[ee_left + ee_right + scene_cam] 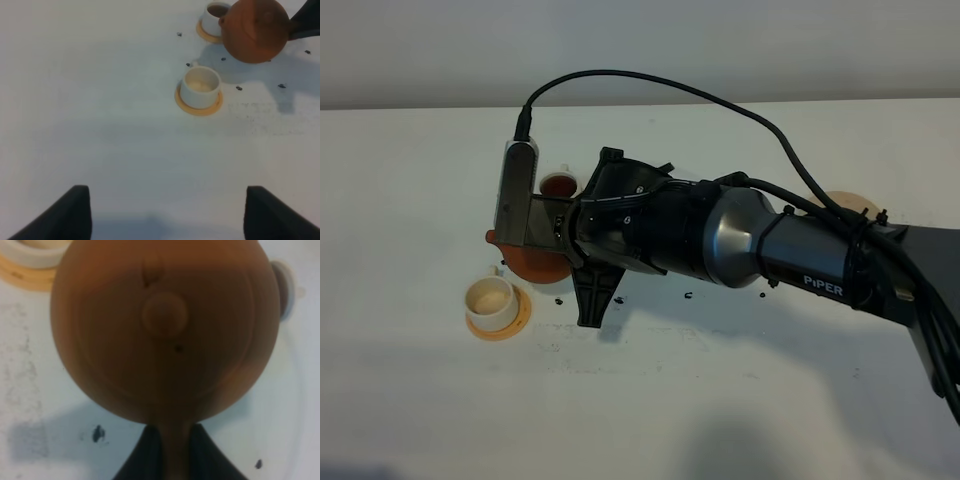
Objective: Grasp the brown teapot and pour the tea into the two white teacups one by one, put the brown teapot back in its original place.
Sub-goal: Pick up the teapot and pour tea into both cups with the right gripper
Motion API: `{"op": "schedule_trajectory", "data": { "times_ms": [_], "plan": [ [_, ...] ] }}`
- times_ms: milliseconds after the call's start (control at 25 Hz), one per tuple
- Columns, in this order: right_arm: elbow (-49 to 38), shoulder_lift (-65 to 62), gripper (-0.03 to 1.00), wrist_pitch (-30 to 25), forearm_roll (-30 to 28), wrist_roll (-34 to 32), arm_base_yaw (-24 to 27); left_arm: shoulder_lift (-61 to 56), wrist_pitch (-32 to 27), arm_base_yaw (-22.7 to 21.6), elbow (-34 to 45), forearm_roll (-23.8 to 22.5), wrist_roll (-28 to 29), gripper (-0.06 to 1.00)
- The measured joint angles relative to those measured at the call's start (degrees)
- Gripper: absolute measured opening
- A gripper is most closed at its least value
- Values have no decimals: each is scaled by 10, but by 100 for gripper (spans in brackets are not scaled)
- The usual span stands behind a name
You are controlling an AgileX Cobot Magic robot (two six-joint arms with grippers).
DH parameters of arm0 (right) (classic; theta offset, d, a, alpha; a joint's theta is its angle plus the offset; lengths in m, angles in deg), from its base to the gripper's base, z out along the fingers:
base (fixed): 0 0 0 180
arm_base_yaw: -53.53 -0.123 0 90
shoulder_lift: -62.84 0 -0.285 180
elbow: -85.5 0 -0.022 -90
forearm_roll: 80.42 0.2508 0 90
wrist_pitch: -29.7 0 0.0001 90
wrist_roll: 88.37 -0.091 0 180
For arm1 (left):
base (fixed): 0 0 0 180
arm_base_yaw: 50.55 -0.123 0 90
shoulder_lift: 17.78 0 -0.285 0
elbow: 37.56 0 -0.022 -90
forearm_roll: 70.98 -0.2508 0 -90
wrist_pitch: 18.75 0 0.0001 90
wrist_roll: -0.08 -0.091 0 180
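Left gripper is spread wide, gripping nothing, well apart from the action. Lower left in the exterior view, the near teacup sits on its orange saucer. Just right of it, the brown teapot hangs from the right gripper, which is clamped on its handle, spout pointing left between the near teacup and the tea-dark far teacup. Far right, the beige coaster peeks out behind the arm.

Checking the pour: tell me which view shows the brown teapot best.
Left wrist: most of the brown teapot, sharp. Right wrist shows its lid close but blurred; exterior high only a sliver under the arm.
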Motion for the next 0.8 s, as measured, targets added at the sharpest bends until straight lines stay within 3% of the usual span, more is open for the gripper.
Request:
{"op": "schedule_trajectory", "data": {
  "times_ms": [800],
  "plan": [
    [1, 47, 13, 26, -106, -1, -16, 0, 0, 0, 0, 0, 0, 61]
  ]
}}
